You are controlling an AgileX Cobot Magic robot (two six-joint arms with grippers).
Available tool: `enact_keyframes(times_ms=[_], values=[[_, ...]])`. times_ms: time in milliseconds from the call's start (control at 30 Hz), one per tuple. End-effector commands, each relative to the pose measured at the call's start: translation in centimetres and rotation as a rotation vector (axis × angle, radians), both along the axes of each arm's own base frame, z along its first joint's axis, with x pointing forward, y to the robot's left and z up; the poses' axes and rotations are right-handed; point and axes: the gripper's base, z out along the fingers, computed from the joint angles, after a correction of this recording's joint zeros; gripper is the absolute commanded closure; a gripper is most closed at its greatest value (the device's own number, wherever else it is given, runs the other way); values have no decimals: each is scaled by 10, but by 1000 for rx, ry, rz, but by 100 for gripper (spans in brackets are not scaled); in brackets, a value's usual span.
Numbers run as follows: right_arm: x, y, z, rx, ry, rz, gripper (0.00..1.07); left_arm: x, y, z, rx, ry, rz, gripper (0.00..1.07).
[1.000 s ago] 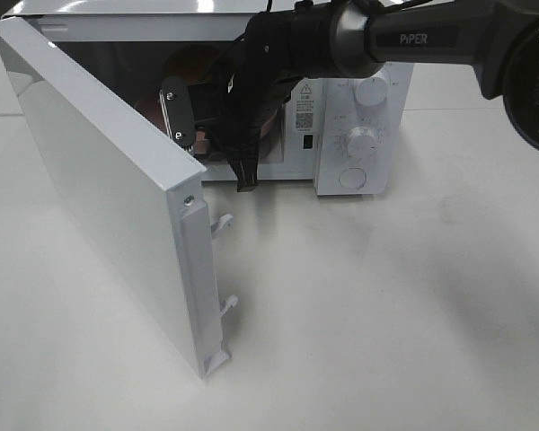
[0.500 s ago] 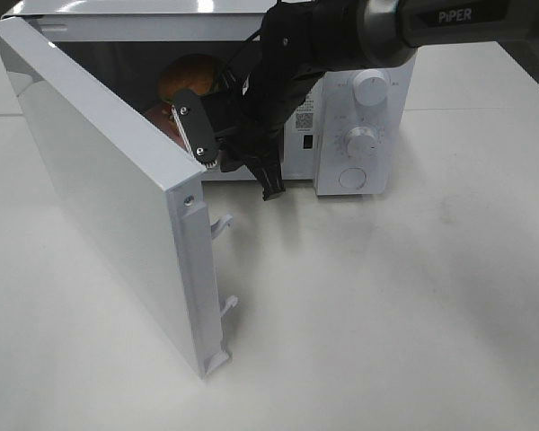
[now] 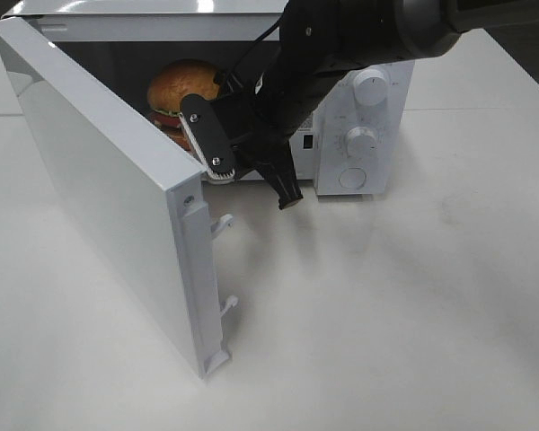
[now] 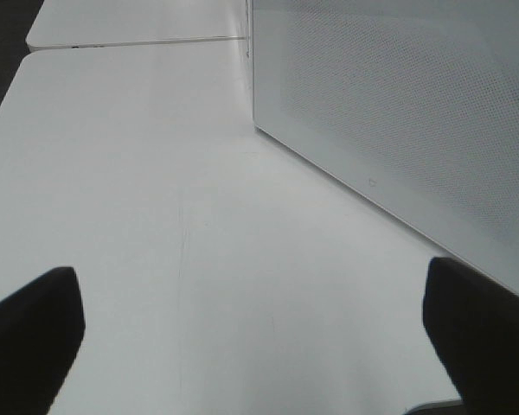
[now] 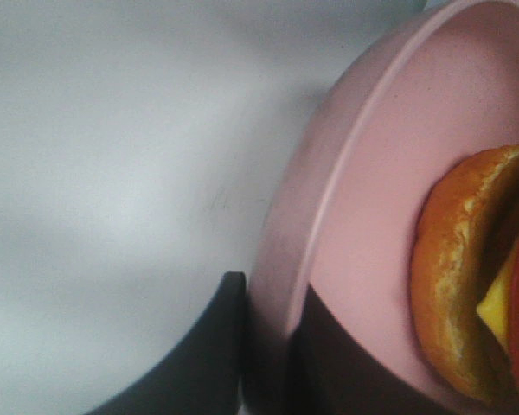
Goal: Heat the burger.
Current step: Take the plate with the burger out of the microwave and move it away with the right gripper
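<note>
The burger [image 3: 181, 85], with a domed orange-brown bun, sits on a pink dish [image 3: 172, 136] inside the open white microwave [image 3: 364, 99]. My right gripper [image 3: 251, 184] hangs at the front of the microwave opening, just right of the burger, with its jaws closed on the rim of the pink dish. In the right wrist view the pink dish [image 5: 363, 216] and the burger [image 5: 467, 285] fill the right side, and the dish rim runs down beside a dark finger [image 5: 199, 354]. My left gripper [image 4: 259, 333] is open and empty over the table and is out of the exterior view.
The microwave door [image 3: 99, 197] stands wide open, swung toward the front left, with its latch hooks [image 3: 223, 224] sticking out. Its meshed face [image 4: 398, 112] is close ahead in the left wrist view. The control knobs [image 3: 361, 139] are on the microwave's right. White table [image 3: 386, 314] lies in front.
My right gripper has drawn back out of the microwave, toward the front and right. The burger, hidden behind the arm before, now shows inside and has moved toward the front with the dish.
</note>
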Motion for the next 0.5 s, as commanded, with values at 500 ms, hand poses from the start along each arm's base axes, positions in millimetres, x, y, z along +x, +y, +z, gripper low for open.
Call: enact_keyframes(times_ms=[500], values=[[-20, -19, 46, 62, -31, 18, 107, -3, 0, 0, -5, -29, 1, 7]])
